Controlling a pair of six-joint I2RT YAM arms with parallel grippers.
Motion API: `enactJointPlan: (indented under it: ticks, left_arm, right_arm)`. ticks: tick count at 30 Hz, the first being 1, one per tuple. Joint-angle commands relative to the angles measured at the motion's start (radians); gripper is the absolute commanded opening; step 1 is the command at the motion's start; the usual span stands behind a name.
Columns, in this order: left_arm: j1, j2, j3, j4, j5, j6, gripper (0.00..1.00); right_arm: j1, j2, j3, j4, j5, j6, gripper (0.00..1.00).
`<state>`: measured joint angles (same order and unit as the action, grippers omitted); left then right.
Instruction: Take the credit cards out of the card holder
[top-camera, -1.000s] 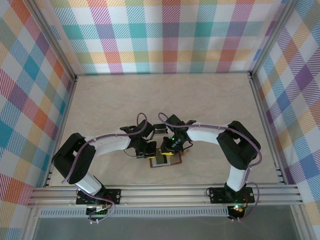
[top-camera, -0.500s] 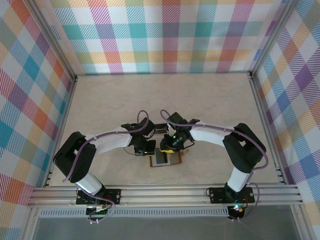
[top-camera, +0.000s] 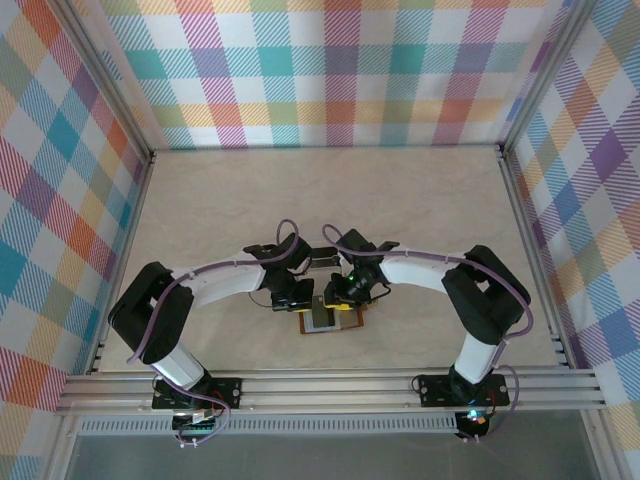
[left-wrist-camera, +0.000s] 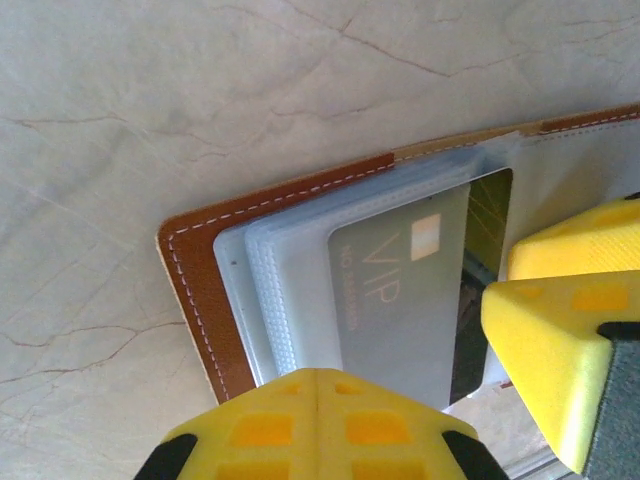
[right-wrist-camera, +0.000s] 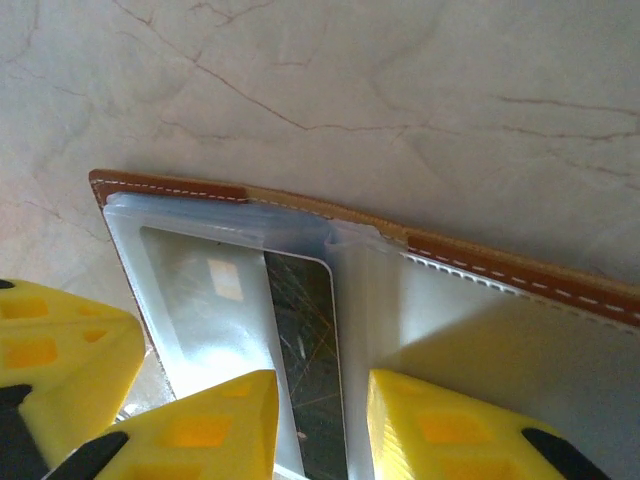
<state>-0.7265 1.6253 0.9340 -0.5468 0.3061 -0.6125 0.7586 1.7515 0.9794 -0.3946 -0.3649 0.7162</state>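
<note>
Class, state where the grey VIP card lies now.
In the left wrist view, the grey VIP card sits in clear pockets of the open card holder, beside the right gripper.

Left tool (left-wrist-camera: 318, 405) closed tight, right tool (right-wrist-camera: 322, 425) slightly parted, both angled down, tips side by side.

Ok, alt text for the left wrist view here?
An open brown wallet lies on a marbled table, with a grey VIP card in its pale sleeves. The left tool, yellow-tipped, is shut at the bottom of the frame, and the right tool, fingers slightly apart, is at the card's right end.
</note>
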Motion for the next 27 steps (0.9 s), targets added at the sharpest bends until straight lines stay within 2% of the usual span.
enactJointPlan:
  ticks: [1,14,27]
  left_arm:
    - [-0.010,0.048,0.006,-0.016,0.015,-0.001,0.00]
    - [-0.012,0.136,-0.042,-0.059,-0.036,0.019,0.00]
    - [-0.022,0.160,-0.039,-0.070,-0.050,0.009,0.00]
  right_arm:
    - [-0.007,0.024,-0.014,0.018,-0.018,-0.027,0.30]
    - [-0.077,-0.020,-0.167,0.292,-0.251,0.037,0.30]
    - [-0.126,-0.067,-0.250,0.448,-0.391,0.086,0.21]
